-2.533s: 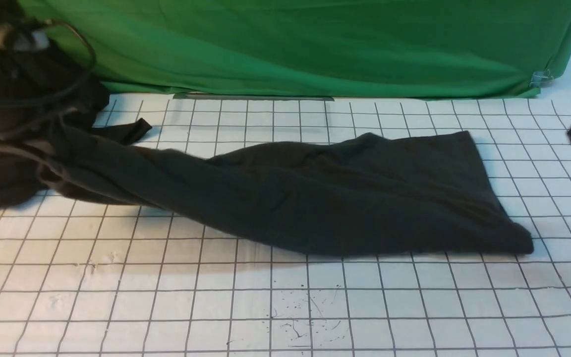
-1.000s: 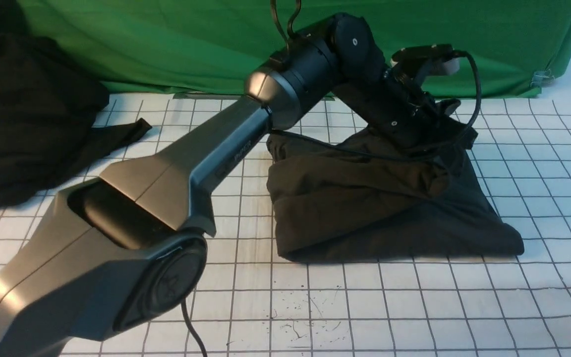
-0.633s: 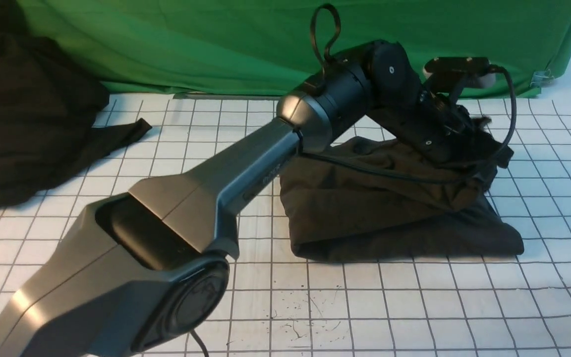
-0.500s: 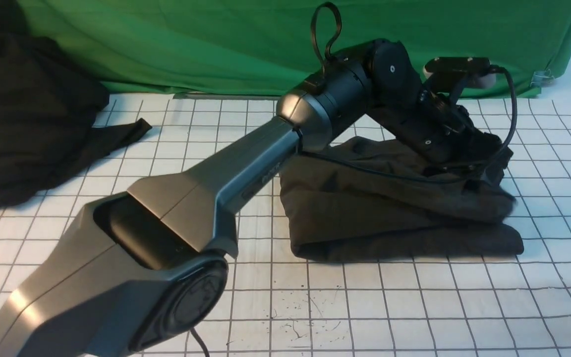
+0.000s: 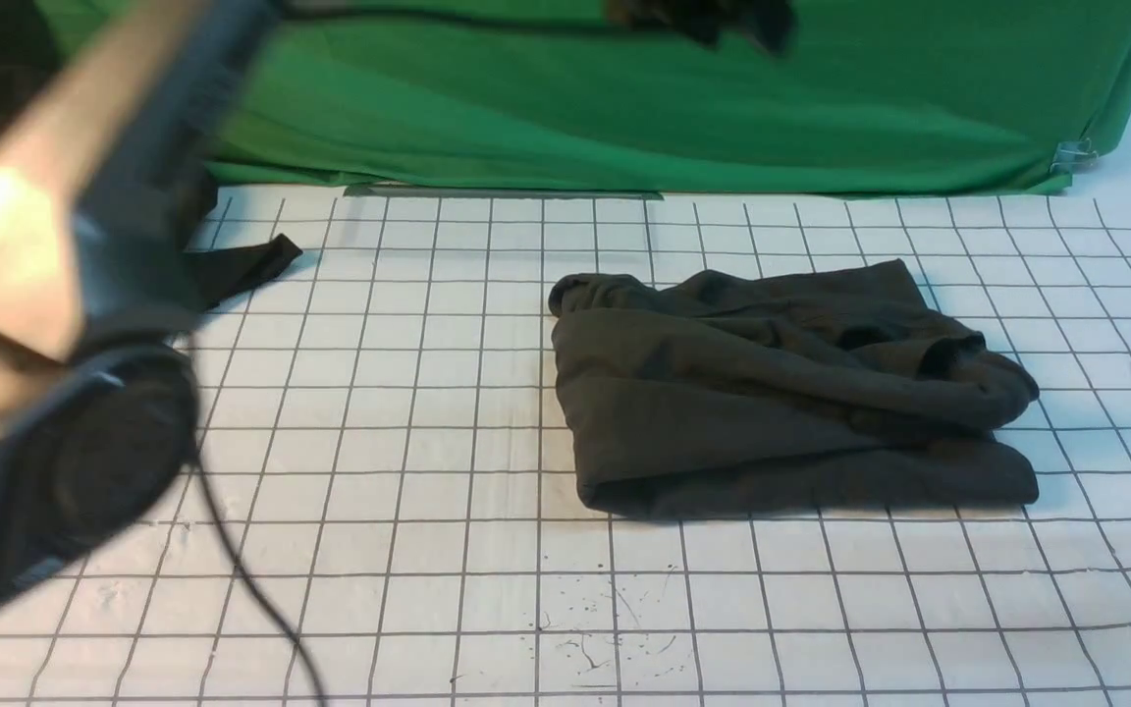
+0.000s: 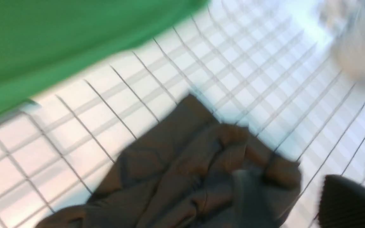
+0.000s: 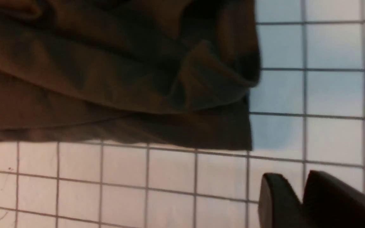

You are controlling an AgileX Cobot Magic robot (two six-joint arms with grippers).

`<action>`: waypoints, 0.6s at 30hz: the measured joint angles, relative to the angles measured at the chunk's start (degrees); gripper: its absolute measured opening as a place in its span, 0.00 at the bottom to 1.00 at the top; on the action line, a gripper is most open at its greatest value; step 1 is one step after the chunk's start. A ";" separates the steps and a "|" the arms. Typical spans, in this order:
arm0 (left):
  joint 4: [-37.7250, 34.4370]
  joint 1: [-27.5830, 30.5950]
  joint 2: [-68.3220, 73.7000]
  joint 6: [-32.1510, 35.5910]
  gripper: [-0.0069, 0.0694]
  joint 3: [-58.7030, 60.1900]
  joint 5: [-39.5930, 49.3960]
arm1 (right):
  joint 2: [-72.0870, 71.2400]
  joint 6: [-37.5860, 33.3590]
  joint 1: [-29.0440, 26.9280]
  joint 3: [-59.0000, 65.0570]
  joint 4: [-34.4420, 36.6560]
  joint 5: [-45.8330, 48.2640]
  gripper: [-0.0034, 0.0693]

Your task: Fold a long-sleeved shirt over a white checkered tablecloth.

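**Left arm withdrawn.** My left pincer (image 5: 713, 20) has released and swung up, now about half open. The right pincer (image 7: 299, 183) is barely parted and empty. The long-sleeved shirt (image 5: 781, 393) lies doubled over, right of centre on the white checkered tablecloth (image 5: 379, 442), so this fold looks complete.

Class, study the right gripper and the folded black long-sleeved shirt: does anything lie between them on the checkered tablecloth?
Nothing visible does. Only bare squares of the white checkered tablecloth separate the right gripper from the folded black cotton long-sleeved shirt. Its fingers hold nothing.
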 joint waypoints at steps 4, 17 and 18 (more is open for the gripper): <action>-11.16 7.96 -1.29 -0.02 0.14 1.62 0.05 | 6.28 -1.16 6.45 -5.20 0.34 0.73 0.25; -14.47 12.60 -3.71 3.97 0.10 26.80 0.62 | 24.51 2.81 12.15 -28.65 -2.72 10.40 0.52; -14.47 12.60 -3.71 4.40 0.10 26.87 0.54 | 25.53 3.15 12.15 -28.96 -2.72 10.83 0.55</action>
